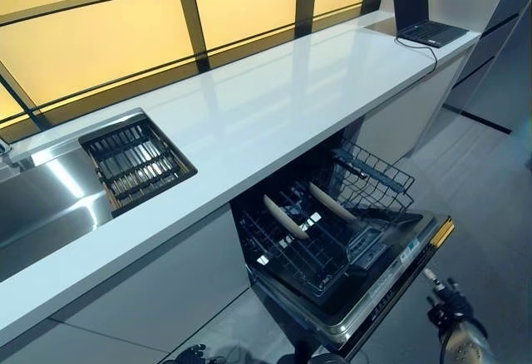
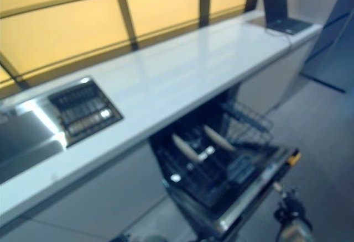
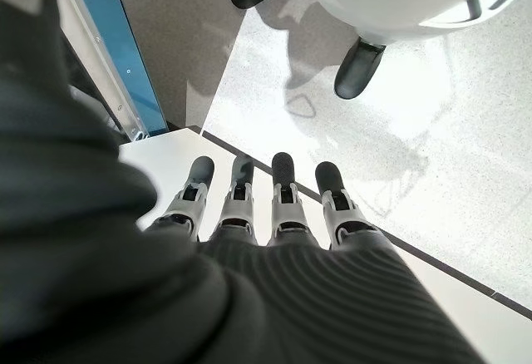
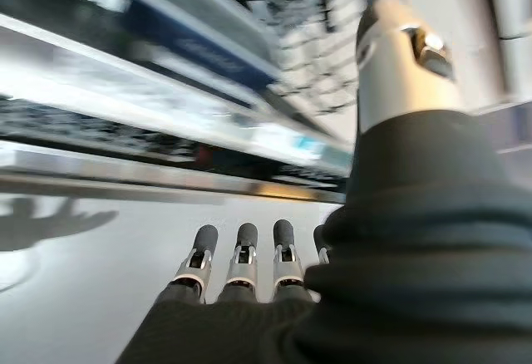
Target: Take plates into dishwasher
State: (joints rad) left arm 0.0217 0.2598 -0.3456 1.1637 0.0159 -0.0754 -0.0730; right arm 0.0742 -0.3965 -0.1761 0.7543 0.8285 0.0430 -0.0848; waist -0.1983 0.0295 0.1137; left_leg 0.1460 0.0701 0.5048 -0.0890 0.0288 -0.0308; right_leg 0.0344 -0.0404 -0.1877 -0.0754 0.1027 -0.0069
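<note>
Under white counter [image 1: 274, 106]: dishwasher [image 1: 341, 248] open, door folded down, lower rack [image 1: 320, 231] pulled out over door. Two plates [image 1: 285, 217] standing on edge in rack tines, side by side, slightly apart, tilted. Second plate at [image 1: 332, 202], nearer rack's far wire wall. Small dark basket insert [image 1: 366, 248] at rack's front, beside plates.

Left of dishwasher, set into counter: steel sink [image 1: 41, 202] w/ dark slatted drain tray [image 1: 137, 163] at its right end. Far end of counter: open laptop [image 1: 420, 15], cable trailing over counter edge. Behind counter: yellow-lit panels w/ dark frames.

Right hand [image 4: 241, 268]: low, just beside front corner of open door, not touching it; fingers straight, spread in a row, holding nothing. Also visible at lower right of left eye view [image 1: 449, 314].

Left hand [image 3: 266, 206]: hanging over pale floor, well apart from dishwasher; fingers straight, relaxed, empty
</note>
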